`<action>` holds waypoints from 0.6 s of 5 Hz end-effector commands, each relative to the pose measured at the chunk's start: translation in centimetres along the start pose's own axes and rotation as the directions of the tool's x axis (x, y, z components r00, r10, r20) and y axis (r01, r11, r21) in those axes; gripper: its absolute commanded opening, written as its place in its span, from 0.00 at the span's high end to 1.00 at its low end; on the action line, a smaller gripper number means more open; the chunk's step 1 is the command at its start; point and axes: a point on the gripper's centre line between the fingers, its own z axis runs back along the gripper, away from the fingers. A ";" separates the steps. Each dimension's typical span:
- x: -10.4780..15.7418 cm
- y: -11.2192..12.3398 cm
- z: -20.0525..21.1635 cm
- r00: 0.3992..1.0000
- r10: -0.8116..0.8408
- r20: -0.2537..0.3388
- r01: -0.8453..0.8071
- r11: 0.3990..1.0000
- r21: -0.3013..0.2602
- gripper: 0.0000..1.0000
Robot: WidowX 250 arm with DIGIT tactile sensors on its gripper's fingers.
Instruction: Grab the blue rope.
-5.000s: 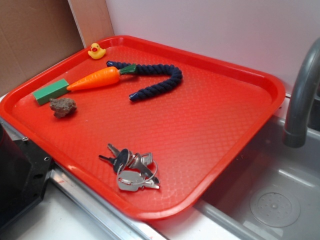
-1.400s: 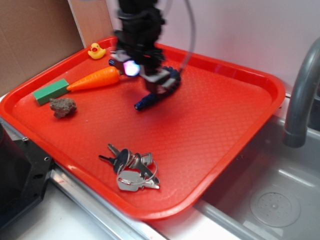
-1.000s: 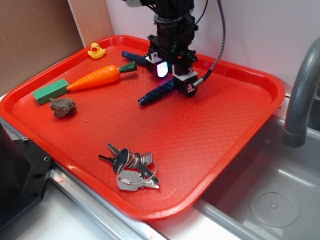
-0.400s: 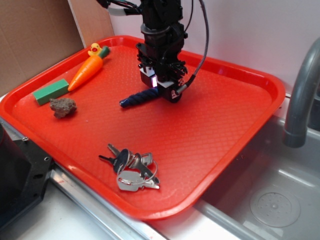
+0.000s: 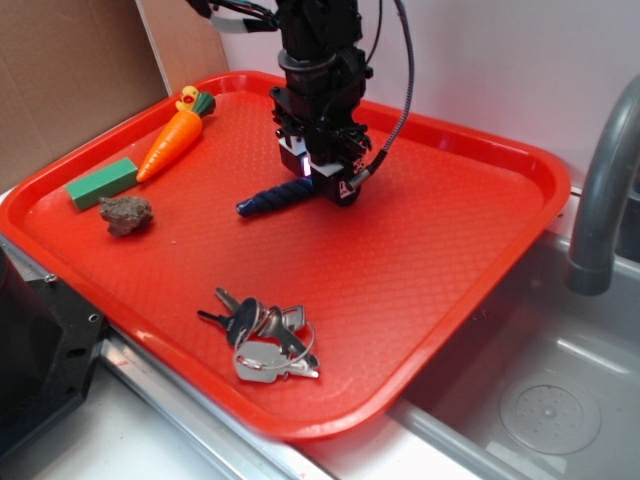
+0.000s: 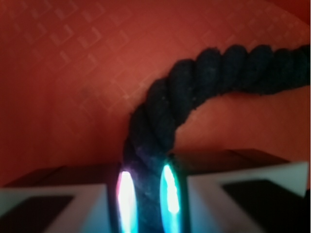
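Observation:
The blue rope (image 5: 272, 198) is a thick navy twisted cord on the red tray (image 5: 420, 250). Only one end sticks out to the left of my gripper (image 5: 322, 186) in the exterior view; the rest is hidden behind the gripper. In the wrist view the rope (image 6: 194, 87) curves from the upper right down into my gripper (image 6: 147, 199), and the two glowing pads press against it on both sides. The gripper is shut on the rope, low over the tray's middle.
An orange toy carrot (image 5: 173, 135) lies with its leafy end by a yellow duck (image 5: 188, 96) at the tray's back left. A green block (image 5: 102, 182) and a brown rock (image 5: 126, 213) lie left, keys (image 5: 258, 336) at the front. A sink and grey faucet (image 5: 600, 190) are right.
The gripper came down on the rope, pushed it left and then shut on it. The carrot was swept round so that its leafy end lies by the duck. In the last half second little moved.

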 end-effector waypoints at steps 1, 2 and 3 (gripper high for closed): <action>-5.8 1.7 9.4 0.964 0.183 0.194 -0.180 0.983 -0.036 1.00; -7.5 2.5 14.3 0.944 0.251 0.212 -0.247 0.968 -0.047 1.00; -7.8 2.2 19.3 0.942 0.296 0.160 -0.301 0.954 0.003 1.00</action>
